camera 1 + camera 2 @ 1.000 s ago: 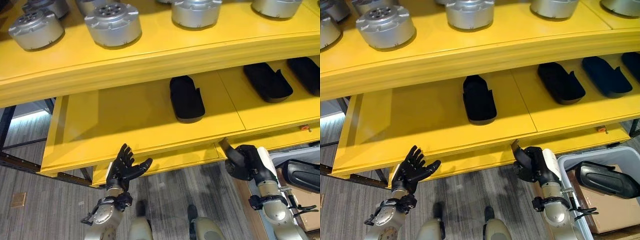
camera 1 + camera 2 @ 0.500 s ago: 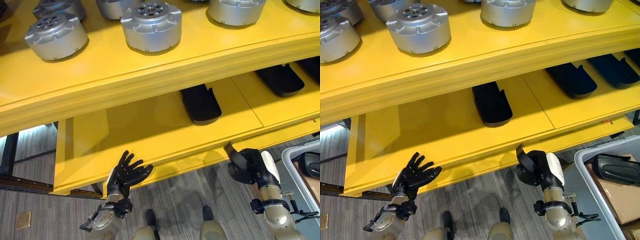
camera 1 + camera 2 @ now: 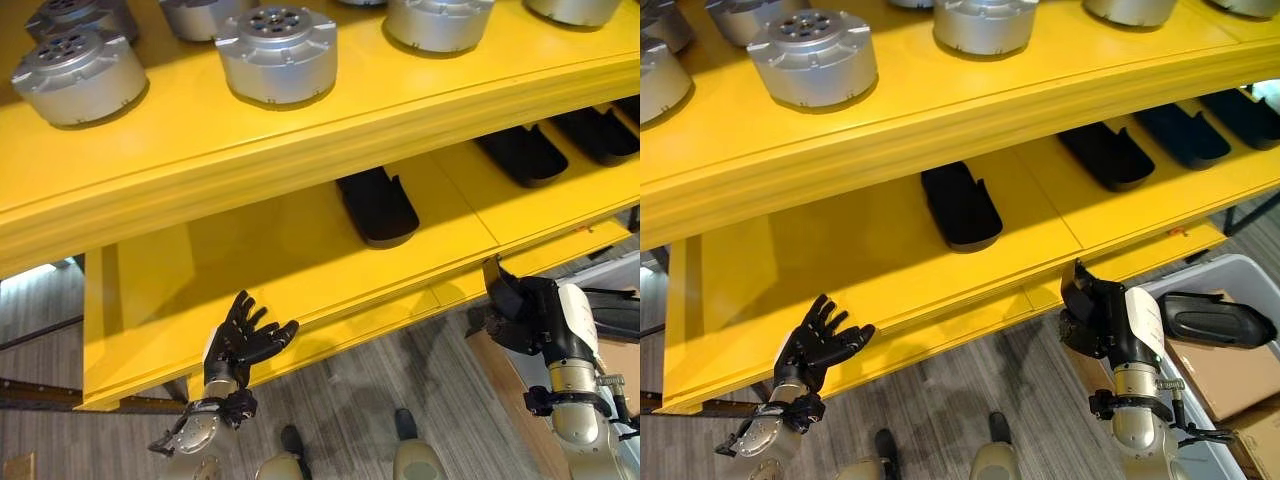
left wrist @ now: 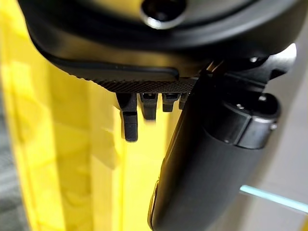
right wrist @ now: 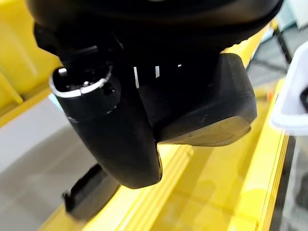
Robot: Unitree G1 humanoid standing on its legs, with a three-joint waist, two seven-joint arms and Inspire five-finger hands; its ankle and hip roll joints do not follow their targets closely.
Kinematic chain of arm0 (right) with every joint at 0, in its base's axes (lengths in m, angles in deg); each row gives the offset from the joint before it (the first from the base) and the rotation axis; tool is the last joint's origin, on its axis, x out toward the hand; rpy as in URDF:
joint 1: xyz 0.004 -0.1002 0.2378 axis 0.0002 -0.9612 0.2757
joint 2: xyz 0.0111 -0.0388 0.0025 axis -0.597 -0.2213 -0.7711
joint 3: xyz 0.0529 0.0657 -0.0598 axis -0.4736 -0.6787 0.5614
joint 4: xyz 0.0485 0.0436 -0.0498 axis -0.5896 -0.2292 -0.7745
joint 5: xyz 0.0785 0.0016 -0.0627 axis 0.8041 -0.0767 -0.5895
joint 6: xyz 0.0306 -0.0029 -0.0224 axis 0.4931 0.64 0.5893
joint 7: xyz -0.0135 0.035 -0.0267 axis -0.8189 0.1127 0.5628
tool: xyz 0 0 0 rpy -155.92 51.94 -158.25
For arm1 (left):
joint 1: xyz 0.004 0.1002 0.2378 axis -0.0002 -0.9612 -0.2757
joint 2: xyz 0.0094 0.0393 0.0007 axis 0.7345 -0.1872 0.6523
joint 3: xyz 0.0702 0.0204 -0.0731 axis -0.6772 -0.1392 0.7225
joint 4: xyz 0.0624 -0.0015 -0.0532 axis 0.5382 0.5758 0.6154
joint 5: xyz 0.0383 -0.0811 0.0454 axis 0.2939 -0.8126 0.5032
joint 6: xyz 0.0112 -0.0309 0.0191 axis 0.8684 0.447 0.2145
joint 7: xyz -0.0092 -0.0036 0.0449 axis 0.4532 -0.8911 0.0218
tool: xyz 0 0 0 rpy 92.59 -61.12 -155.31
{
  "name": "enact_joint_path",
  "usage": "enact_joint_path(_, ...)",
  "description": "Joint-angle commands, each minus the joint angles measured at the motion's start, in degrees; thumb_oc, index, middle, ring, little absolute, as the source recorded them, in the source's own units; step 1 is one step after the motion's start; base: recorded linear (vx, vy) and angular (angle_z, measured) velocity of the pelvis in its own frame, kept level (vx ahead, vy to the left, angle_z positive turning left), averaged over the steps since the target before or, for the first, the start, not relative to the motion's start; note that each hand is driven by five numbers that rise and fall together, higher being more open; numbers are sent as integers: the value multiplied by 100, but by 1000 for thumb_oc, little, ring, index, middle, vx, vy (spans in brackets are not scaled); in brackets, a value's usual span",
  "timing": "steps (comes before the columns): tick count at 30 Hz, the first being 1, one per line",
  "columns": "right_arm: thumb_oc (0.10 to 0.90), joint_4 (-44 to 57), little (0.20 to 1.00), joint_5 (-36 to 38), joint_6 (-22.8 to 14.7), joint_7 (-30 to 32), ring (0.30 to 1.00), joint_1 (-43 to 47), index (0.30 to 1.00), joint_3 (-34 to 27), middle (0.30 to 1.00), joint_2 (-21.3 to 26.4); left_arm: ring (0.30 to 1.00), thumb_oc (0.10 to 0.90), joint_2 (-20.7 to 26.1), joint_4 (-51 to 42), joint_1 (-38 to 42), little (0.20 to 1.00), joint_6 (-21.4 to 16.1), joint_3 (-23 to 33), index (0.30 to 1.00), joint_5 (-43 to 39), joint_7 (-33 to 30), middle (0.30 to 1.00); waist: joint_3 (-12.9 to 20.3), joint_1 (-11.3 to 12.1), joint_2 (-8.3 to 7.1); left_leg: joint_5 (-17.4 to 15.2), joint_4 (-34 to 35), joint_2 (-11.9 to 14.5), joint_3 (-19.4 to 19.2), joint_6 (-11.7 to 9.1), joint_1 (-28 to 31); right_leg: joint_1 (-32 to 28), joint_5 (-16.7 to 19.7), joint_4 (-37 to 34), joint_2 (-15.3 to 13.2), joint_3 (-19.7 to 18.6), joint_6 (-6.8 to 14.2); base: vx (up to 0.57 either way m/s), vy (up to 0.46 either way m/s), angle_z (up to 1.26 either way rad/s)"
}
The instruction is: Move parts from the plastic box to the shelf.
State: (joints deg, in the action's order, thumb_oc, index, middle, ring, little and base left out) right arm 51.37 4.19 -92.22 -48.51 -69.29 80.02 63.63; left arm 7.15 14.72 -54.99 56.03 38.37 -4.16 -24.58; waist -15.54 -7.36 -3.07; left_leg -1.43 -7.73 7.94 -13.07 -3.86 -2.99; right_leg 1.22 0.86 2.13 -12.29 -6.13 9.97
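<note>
Since before, our view swings right; we reach our empty right hand (image 3: pixel 1110 318), curled, squarely to the box (image 3: pixel 1252 275) part (image 3: pixel 1215 318); left hand (image 3: pixel 820 343) is spread.

- The silver round parts (image 3: pixel 276 52) on the top shelf board (image 3: pixel 300 125) were mostly chopped off by the upper edge, so no telling how many sat up there.
- The black part (image 3: pixel 1215 318) in the plastic box (image 3: pixel 1250 275) ran out past the frame edge, same as the box itself.
- The rightmost black shell (image 3: pixel 1252 112) on the lower board (image 3: pixel 840 260) got clipped at the edge too.
</note>
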Motion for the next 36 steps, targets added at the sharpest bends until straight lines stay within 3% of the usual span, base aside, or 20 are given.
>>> enact_joint_path(1,400,1053,300,-214,-640,746,300,253,300,-827,300,264,1000,900,215,-440,275,1000,-647,391,1000,245,63,1000,680,-150,-84,-570,-622,416,-134,149,-34,-307,-503,276,-155,130,-11,19,27,-13)
enact_joint_path(6,400,1246,300,-405,-673,872,300,150,300,-1066,300,270,1000,900,191,-465,218,1000,-667,434,1000,307,94,1000,743,-214,-90,-572,-498,406,-232,154,55,-279,-443,218,-170,71,26,12,17,-12)
enact_joint_path(16,400,1506,300,-1009,-739,1067,300,461,300,-1237,300,775,1000,900,156,-497,185,1000,-691,399,1000,255,231,1000,845,-186,-90,-529,-405,392,-190,122,46,-309,-421,140,-199,187,33,6,-3,-2)
enact_joint_path(36,400,679,300,-1435,-551,630,300,1738,300,-349,300,2656,1000,900,440,-371,372,1000,-652,79,1000,6,415,1000,836,275,-148,-324,-301,444,218,-18,-144,-544,-521,104,-153,706,-36,5,-29,12)
